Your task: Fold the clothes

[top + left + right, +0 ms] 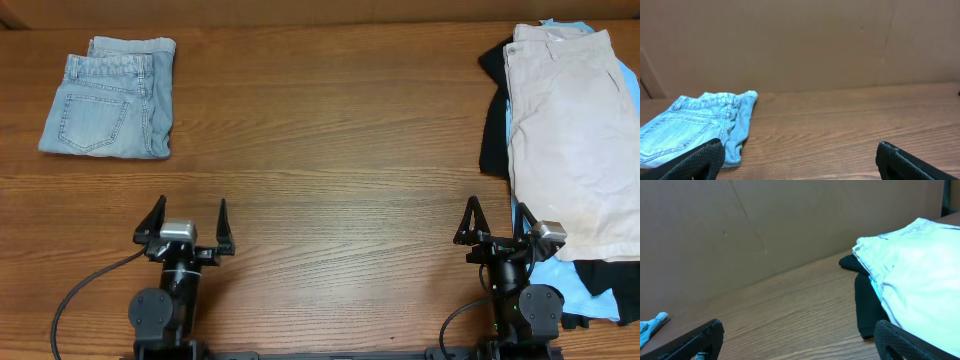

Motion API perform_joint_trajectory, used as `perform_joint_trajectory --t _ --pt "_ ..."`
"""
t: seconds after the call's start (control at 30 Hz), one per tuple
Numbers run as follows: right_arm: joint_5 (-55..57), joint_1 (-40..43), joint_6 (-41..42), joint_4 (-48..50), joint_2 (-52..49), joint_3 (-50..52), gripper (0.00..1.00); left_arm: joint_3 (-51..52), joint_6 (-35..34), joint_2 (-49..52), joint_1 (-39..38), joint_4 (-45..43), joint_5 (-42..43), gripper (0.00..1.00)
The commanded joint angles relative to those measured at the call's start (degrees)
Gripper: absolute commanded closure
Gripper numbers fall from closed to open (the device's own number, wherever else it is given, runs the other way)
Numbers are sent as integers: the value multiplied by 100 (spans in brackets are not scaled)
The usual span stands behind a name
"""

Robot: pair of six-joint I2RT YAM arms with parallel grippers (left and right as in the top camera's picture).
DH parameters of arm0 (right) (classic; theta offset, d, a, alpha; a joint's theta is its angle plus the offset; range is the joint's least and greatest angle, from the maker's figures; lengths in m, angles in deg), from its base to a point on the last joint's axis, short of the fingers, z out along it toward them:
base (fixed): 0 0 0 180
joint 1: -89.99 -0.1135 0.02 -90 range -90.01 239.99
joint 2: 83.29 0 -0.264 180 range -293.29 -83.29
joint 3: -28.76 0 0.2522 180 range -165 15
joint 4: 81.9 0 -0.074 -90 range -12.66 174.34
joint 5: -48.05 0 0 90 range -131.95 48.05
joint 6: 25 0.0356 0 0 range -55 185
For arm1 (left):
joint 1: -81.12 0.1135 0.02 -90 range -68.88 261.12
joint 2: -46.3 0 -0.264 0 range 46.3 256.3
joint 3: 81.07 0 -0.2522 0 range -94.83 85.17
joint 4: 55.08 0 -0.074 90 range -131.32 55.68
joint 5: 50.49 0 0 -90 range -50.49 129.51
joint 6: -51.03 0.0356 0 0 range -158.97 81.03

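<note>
The light-blue denim shorts (108, 96) lie folded at the table's far left corner, also in the left wrist view (695, 125). A pile of clothes sits at the right: beige shorts (570, 140) on top, over a sky-blue garment (565, 285) and a black garment (493, 120). The right wrist view shows the beige shorts (920, 280) and the black garment (867, 305). My left gripper (190, 222) (800, 162) is open and empty near the front edge. My right gripper (495, 225) (800, 340) is open and empty, its right finger beside the pile.
A brown cardboard wall (800, 45) stands along the table's far edge. The wooden table (330, 150) spans the view between the shorts and the pile. Cables run from both arm bases at the front edge.
</note>
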Motion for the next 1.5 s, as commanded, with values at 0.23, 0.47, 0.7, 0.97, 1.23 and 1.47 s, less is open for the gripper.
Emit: perform_joint_trajectory --t 0.23,0.47,0.7,0.97,1.23,1.47 --pt "-22 11 -17 31 68 61 0 111 -122 -866 42 1419 24 0" --pt "-20 11 -17 31 68 61 0 111 -114 -1003 37 1373 0 0" --pt "-22 11 -17 31 68 61 0 111 -114 -997 37 1373 0 0" --pt "-20 11 -17 31 68 61 0 111 -114 -997 37 1373 0 0" --pt "-22 11 -17 31 68 61 0 111 -116 -997 37 1373 0 0" --pt "-22 11 -17 31 68 61 0 111 -114 -997 37 1373 0 0"
